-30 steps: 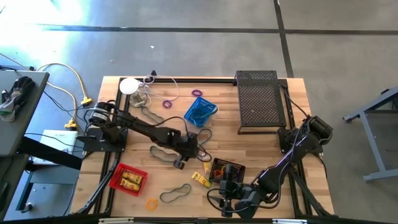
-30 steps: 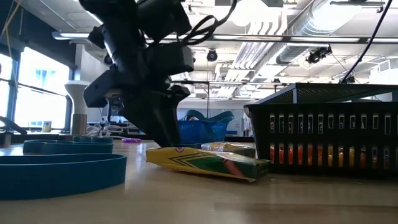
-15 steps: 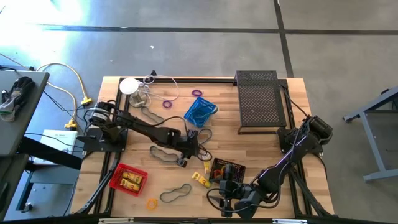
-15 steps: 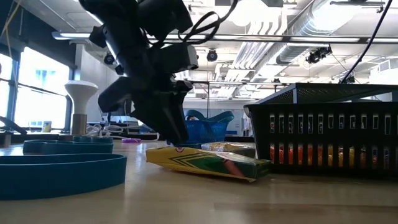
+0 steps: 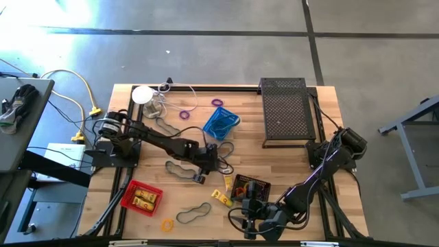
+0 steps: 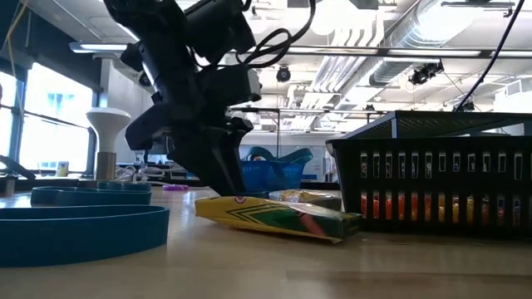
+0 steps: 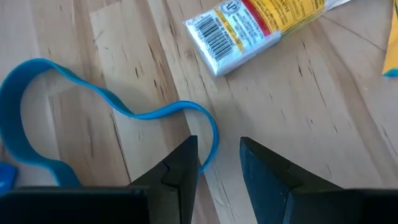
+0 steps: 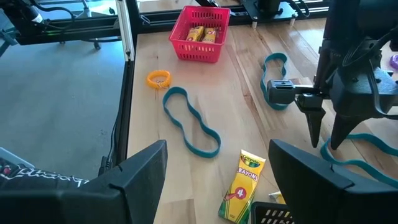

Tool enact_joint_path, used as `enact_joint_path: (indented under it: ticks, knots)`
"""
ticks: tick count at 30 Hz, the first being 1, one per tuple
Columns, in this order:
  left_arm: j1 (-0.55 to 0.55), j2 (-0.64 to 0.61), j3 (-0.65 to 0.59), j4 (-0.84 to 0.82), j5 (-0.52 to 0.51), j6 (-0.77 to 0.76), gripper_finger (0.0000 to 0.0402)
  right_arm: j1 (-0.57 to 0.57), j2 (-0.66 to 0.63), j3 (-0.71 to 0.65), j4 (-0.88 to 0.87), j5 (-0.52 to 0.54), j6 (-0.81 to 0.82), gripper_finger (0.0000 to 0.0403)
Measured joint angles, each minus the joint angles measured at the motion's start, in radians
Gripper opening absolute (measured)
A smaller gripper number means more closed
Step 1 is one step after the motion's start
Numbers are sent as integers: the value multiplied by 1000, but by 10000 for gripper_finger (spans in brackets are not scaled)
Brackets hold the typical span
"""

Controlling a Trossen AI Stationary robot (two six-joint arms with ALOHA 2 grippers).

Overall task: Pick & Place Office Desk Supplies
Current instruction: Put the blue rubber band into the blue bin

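My left gripper (image 7: 219, 163) (image 5: 206, 163) points steeply down, open with a narrow gap, just over the table. The curved end of a blue band loop (image 7: 118, 102) (image 5: 225, 147) lies by its fingertips. A crayon box (image 7: 249, 28) (image 6: 278, 218) lies flat just beyond. My right gripper (image 8: 217, 158) (image 5: 251, 207) hangs open and empty by the small black basket (image 5: 248, 186), above another crayon box (image 8: 242, 183). More band loops (image 5: 180, 169) (image 5: 194, 214) lie flat on the wood. My left gripper comes from above, slanting toward the table's right. The band's end bend (image 7: 213, 138) lies on the table right at the inner edge of one fingertip (image 7: 186, 155). Whether that finger touches the band I cannot tell.
A red basket (image 5: 142, 197) with yellow boxes stands near left, a blue basket (image 5: 221, 123) at the middle far. A large black mesh tray (image 5: 287, 113) fills the far right. A white disc (image 5: 142, 95), cables, purple rings (image 5: 186, 113) and an orange ring (image 5: 167, 224) also lie about.
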Motion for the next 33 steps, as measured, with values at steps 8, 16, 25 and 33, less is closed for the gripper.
enact_joint_path:
  ticks: [8,16,25,33]
  knots:
    - [0,14,-4,30,-5,4,112,0,0,0,0,0,0,270]
    - [0,74,1,74,-15,14,112,0,0,0,-5,0,1,270]
    - [-15,58,-1,77,-52,0,48,0,0,0,-4,0,1,270]
    - [-68,40,-3,60,-248,-2,3,0,0,0,-4,0,1,270]
